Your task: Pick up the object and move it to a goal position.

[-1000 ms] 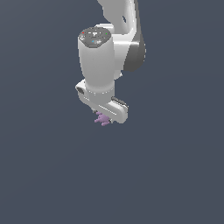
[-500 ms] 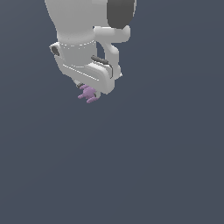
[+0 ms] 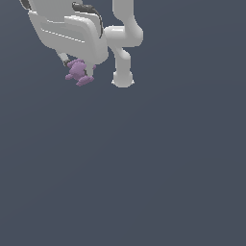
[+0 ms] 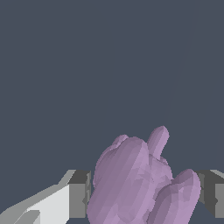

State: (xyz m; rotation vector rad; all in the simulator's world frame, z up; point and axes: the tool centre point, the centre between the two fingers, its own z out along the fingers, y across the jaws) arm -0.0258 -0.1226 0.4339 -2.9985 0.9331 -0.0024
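The object is a small light-purple lumpy shape with stubby protrusions. It hangs under the white gripper near the upper part of the exterior view's left, and the gripper is shut on it. In the wrist view the object fills the space between the two grey fingertips, pressed by both. The fingers show below the hand in the exterior view.
The white arm link and its rounded joint hang just to the exterior view's right of the gripper. Everything else in both views is a plain dark grey-blue background with no other objects or edges visible.
The gripper, still holding the object, has moved up and toward the exterior view's left, and the hand has tilted. A white arm link now shows beside it.
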